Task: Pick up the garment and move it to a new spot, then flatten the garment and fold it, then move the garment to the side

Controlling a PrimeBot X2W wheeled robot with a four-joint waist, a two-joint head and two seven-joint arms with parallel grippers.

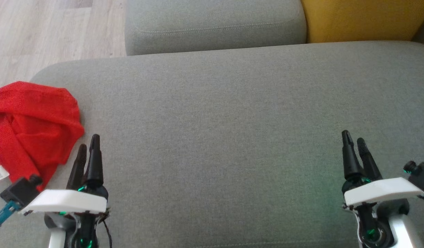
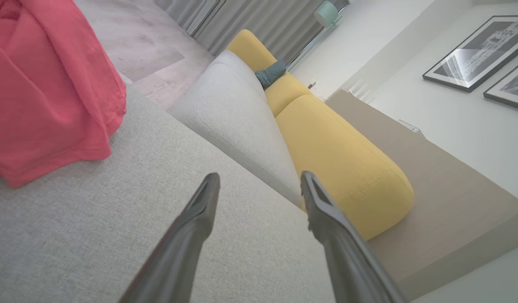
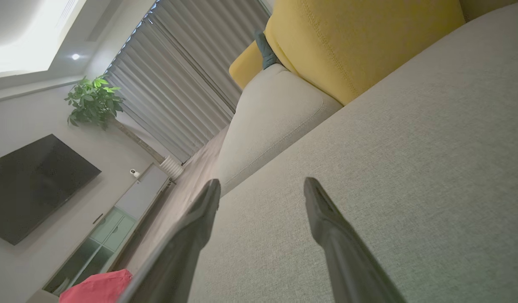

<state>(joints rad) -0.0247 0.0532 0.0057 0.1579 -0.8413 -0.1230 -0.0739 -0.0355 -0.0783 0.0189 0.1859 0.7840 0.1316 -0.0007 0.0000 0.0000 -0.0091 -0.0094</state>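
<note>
The garment [image 1: 29,124] is a crumpled red cloth with a white tag, lying at the left end of the grey sofa seat [image 1: 218,113]. It also appears as the red cloth [image 2: 44,84] at upper left of the left wrist view and as a small red patch [image 3: 99,287] at the bottom of the right wrist view. My left gripper [image 1: 88,144] stands open just right of the garment, apart from it, with nothing between its fingers [image 2: 204,202]. My right gripper [image 1: 353,137] is open over the seat's right part, far from the garment, fingers [image 3: 315,202] empty.
A second grey cushion [image 1: 215,24] lies beyond the seat, with a yellow cushion [image 1: 363,19] to its right. Wooden floor [image 1: 43,31] lies past the seat's left edge. The right wrist view takes in curtains, a plant [image 3: 92,101] and a wall television [image 3: 31,185].
</note>
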